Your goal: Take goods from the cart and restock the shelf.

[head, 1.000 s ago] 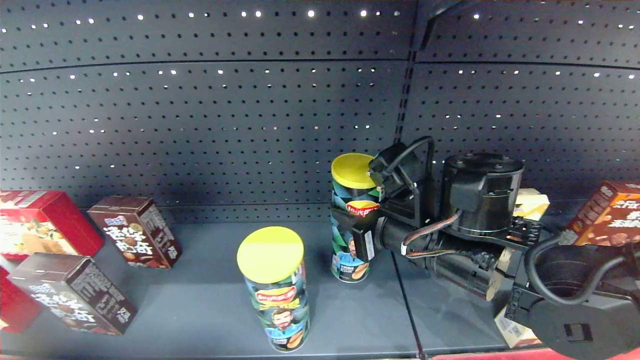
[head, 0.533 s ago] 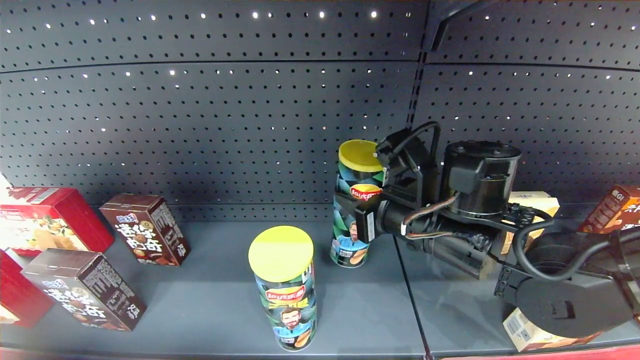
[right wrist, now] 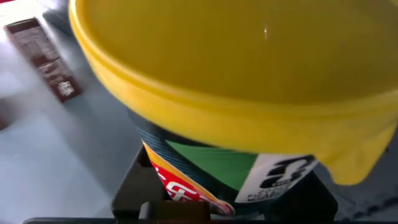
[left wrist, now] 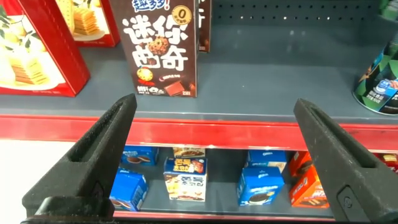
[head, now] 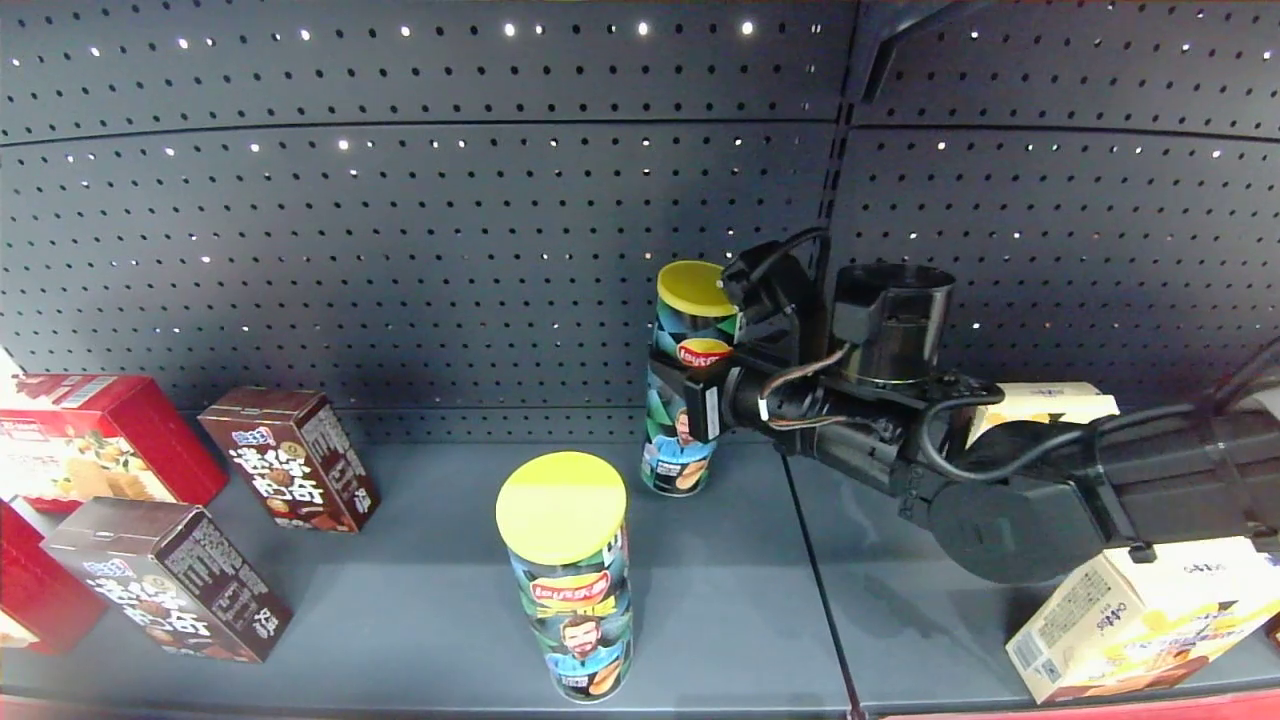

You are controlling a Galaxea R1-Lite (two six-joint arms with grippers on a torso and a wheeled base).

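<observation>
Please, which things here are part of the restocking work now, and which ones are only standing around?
In the job: held chip can, clamped in the right gripper near the back; shelf; left gripper, open, before the shelf's front edge.

Only standing about: front chip can; rear brown box; front brown box; red box; cream box.

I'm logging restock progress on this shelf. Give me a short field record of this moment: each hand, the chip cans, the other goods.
right hand: shut on rear chip can, roughly upright near the pegboard
rear chip can touching shelf: cannot tell
front chip can: standing free near the shelf front
left hand: open, empty, before the shelf edge
other goods: brown boxes and red box at left, cream box lying at right
</observation>
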